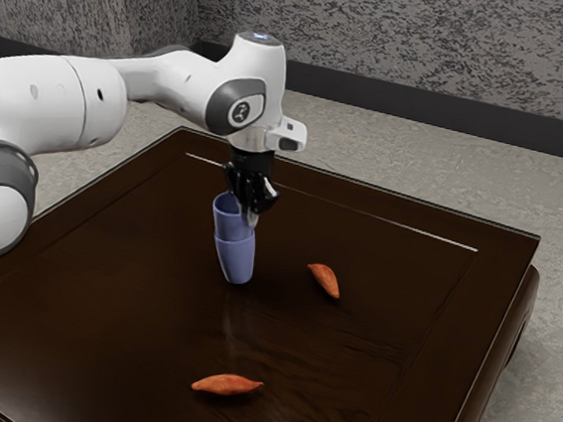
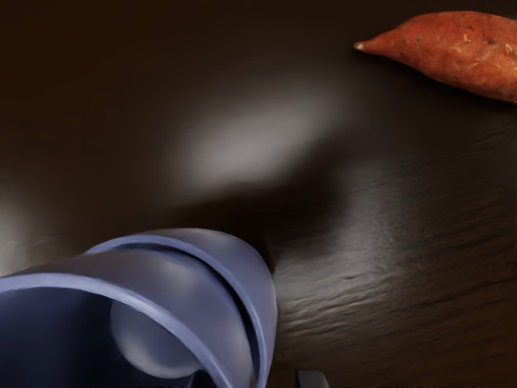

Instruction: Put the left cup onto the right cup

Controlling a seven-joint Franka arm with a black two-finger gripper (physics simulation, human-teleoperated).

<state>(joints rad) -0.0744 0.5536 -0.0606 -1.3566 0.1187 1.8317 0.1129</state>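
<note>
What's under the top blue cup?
The bottom cup, also blue. The top cup sits tilted inside it. The top cup's base is hidden within the bottom cup, and the spot of table beneath both is covered too.

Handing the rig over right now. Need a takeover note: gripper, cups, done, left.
Gripper: shut on the rim of the upper cup.
Cups: upper cup sits nested in the lower cup, both tilted, mid-table. Cannot tell whether the lower cup's base touches the surface.
Nearby: sweet potato lies apart, toward the exterior view's right.
Done: cups stacked.
Left: probably open the gripper and lift clear, checking the stack stands.
</note>
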